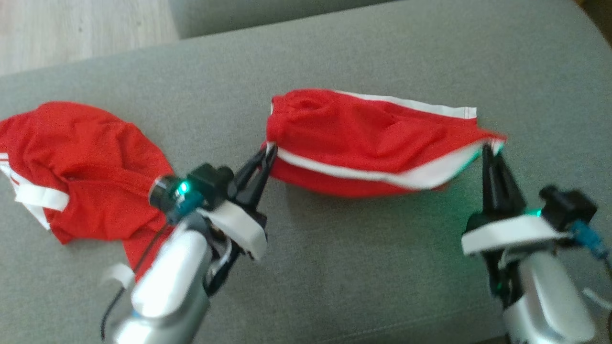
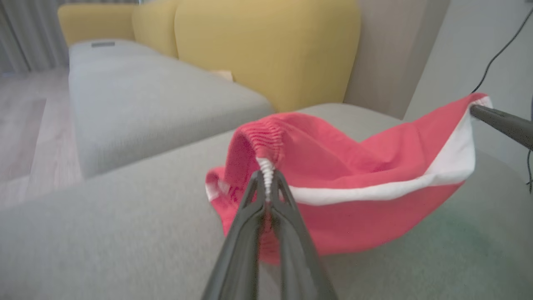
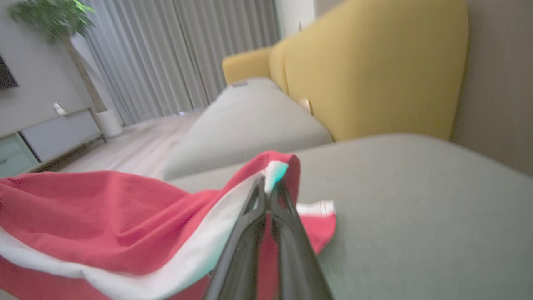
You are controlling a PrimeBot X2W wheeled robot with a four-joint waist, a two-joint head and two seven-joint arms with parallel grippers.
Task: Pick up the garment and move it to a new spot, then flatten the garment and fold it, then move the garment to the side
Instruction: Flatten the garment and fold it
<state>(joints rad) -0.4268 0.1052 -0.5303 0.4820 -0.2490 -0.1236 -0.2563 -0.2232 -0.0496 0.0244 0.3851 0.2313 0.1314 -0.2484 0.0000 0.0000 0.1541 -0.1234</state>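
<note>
Grey sofa cushion (image 1: 363, 272) below; the red garment (image 1: 354, 138) hangs slack at centre, left pincer (image 1: 268, 154) clenched on its nine o'clock end, right pincer (image 1: 487, 149) likewise on its three o'clock corner. Pickup looks underway; flattening, folding, setting aside remain. Another red heap (image 1: 81, 157) lies at nine o'clock

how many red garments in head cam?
2. The held garment hangs between the left end effector and the right end effector at centre; the crumpled garment lies on the grey cushion at left, partly hidden by the left forearm.
</note>
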